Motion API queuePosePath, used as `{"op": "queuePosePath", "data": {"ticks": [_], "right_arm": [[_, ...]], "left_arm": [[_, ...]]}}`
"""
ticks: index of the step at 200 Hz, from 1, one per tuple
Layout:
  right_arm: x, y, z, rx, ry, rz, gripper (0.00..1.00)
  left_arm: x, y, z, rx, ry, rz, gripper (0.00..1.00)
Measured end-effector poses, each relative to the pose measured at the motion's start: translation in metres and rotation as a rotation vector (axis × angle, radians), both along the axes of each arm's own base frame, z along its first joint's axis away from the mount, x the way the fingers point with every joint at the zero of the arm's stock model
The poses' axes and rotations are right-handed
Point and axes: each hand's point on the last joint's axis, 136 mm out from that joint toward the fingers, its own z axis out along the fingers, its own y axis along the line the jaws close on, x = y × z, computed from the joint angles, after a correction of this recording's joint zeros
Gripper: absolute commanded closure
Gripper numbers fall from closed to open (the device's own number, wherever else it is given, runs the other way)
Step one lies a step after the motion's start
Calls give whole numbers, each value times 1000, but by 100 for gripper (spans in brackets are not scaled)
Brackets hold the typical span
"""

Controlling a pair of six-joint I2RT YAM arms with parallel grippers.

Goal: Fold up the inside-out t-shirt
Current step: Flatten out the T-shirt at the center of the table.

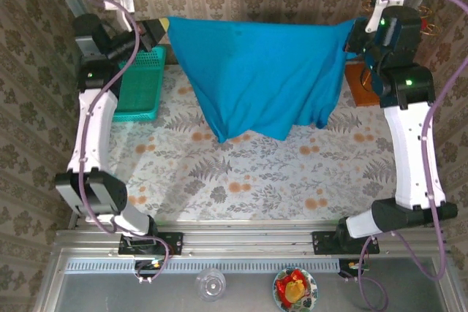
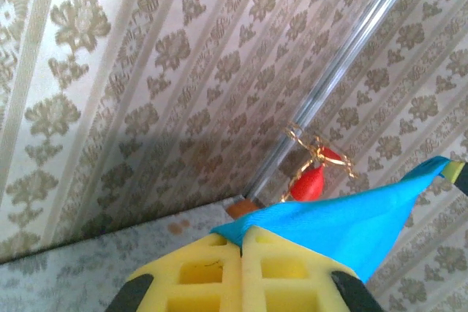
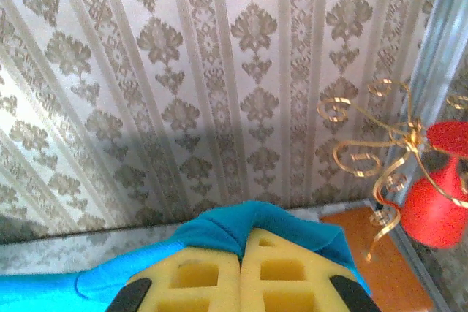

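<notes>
I see the left gripper point(image 1: 156, 31) clamped on one top corner of the t-shirt point(image 1: 256, 71) and the right gripper point(image 1: 356, 36) pinching the other. The cloth hangs spread between them over the table point(image 1: 256, 180), with the basket point(image 1: 141, 82) at its left.

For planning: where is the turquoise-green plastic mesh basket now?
Top view: the turquoise-green plastic mesh basket lies at the far left of the table, beside the left arm, left of the held-up teal-blue cloth t-shirt.

t-shirt point(image 1: 256, 78): soft matt cloth | basket point(image 1: 142, 85): rigid plastic mesh | tabletop point(image 1: 241, 180): matt floral-print cloth | rail point(image 1: 248, 242): grooved bare metal
</notes>
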Motion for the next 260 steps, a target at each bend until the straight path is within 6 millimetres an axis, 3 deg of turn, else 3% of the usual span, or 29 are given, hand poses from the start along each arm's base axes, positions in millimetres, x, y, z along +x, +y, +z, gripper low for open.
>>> {"op": "queuePosePath", "data": {"ticks": [26, 52, 70, 83, 108, 128, 149, 168, 194, 208, 227, 243, 260], "right_arm": [[37, 2, 19, 5, -51, 2, 100], [39, 4, 43, 11, -107, 14, 100], [21, 6, 57, 17, -135, 33, 100], [0, 8, 56, 24, -132, 54, 100], [-50, 14, 21, 51, -76, 103, 100], [-86, 18, -26, 84, -10, 138, 100], [-107, 25, -91, 141, 104, 165, 100], [-118, 32, -176, 219, 269, 174, 100], [-146, 38, -312, 334, 598, 118, 100], [-173, 39, -366, 388, 756, 68, 100], [-203, 38, -408, 453, 877, -5, 100], [-216, 38, -422, 498, 904, -48, 100], [-224, 38, -432, 551, 914, -92, 100]], "left_arm": [[23, 3, 31, -46, -62, -14, 100], [19, 4, 60, -79, -121, -35, 100], [3, 3, 72, -81, -143, -51, 100], [-14, 2, 70, -79, -135, -56, 100], [-57, 3, 42, -61, -83, -41, 100], [-97, -1, -4, -29, -19, -22, 100], [-130, -13, -78, 16, 102, -11, 100], [-148, -24, -172, 57, 291, 2, 100], [-183, -24, -324, 142, 653, 58, 100], [-213, -21, -379, 184, 796, 80, 100], [-241, -18, -413, 219, 883, 102, 100], [-252, -14, -421, 225, 908, 135, 100], [-258, -7, -429, 215, 930, 178, 90]]}}
